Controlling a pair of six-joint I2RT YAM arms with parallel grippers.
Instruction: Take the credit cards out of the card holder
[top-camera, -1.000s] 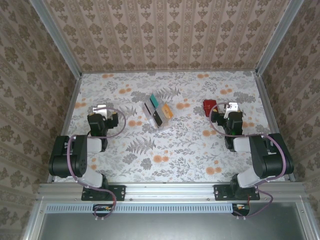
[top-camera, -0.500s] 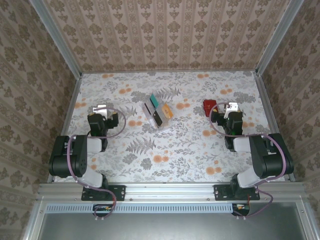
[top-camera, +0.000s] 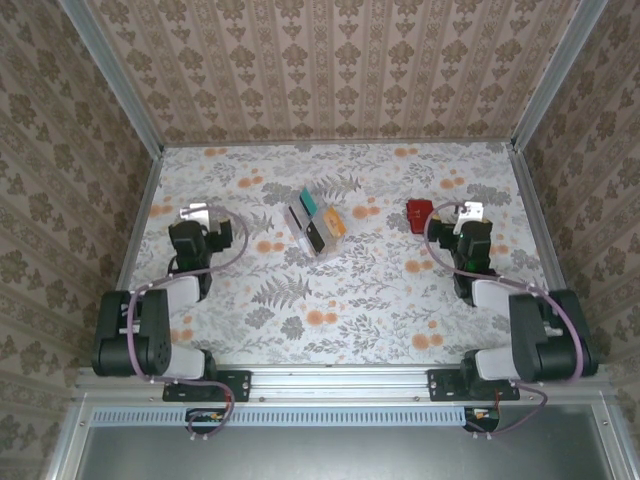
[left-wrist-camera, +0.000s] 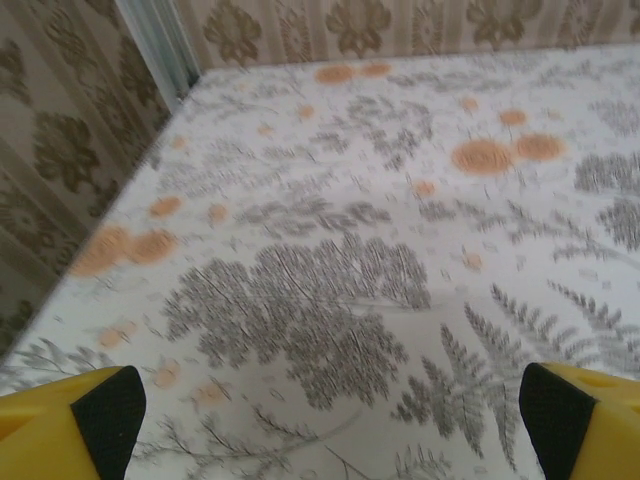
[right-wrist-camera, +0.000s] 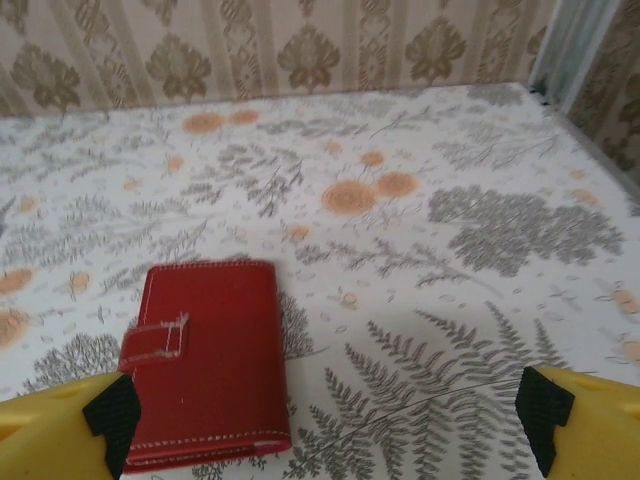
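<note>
Both arms edge outward; right gripper (top-camera: 470, 212) just beside the closed card holder (top-camera: 419, 213), left gripper (top-camera: 195, 212) far off; jaws released, nothing held.

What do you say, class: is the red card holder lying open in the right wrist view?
No, the card holder lies shut and flat on the table, its tab folded over the red cover.

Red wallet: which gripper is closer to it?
Right. The right gripper is just beside the wallet, which lies by its left finger; the left gripper is far off, beyond the rack.
</note>
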